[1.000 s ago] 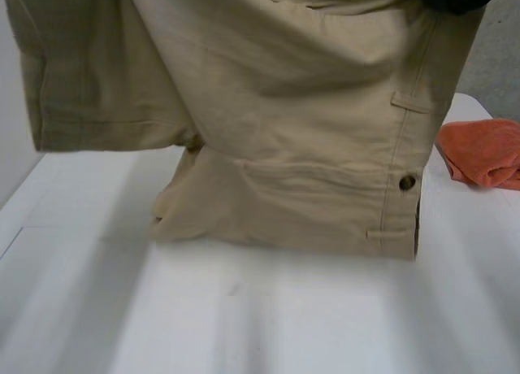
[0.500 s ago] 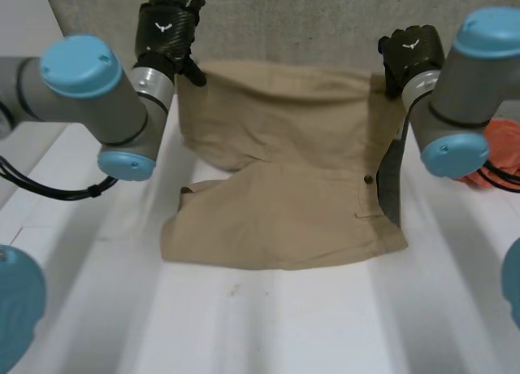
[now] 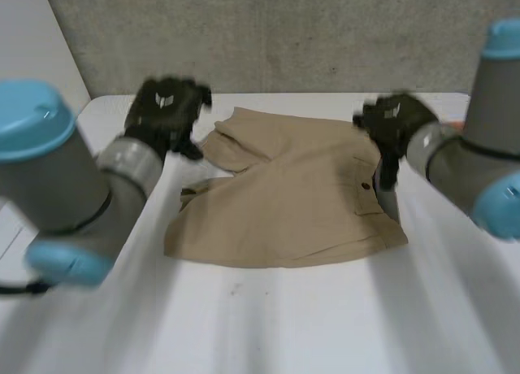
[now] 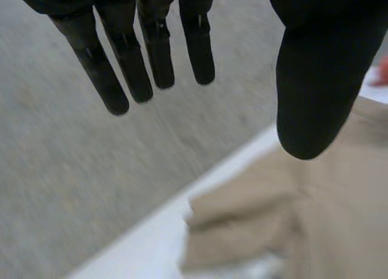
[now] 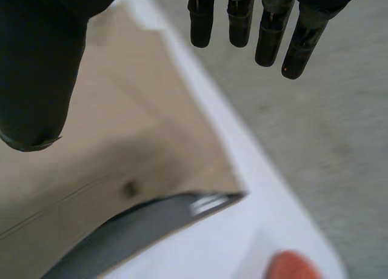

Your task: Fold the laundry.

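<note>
– White table (image 3: 268, 325) is stretching out below a grey wall (image 3: 284, 41), and the khaki shorts (image 3: 301, 203) are lying across the middle of the frame. Is either hand gripping them?

– No. The left hand (image 3: 165, 114) is hovering at the upper left, just beside the bunched end of the shorts. Its fingers (image 4: 156, 48) are hanging straight with the thumb apart and nothing between them. The right hand (image 3: 396, 122) is hovering at the upper right over the waistband side, and its fingers (image 5: 201, 24) are likewise spread and empty.

– So what is the job looking like?

– I am judging that the shorts are sitting in a rough first fold and are needing tidying before the next one. The upper-left part is rumpling into a lump, while the lower edge is running fairly straight.

– And doing it well?

– I would be bringing the left hand down onto that lump and smoothing it outward first. A dark strip (image 3: 385, 202) is peeking out along the right edge beside the button (image 3: 366, 185), so the right hand should be pinching both layers there, not just the top one. Both hands should be lifting evenly, or the fold will be skewing.

– Anything getting in the way?

– An orange cloth (image 5: 291, 268) is lying on the table beyond the shorts' corner, apart from them. The right arm should be steering clear of it.
</note>
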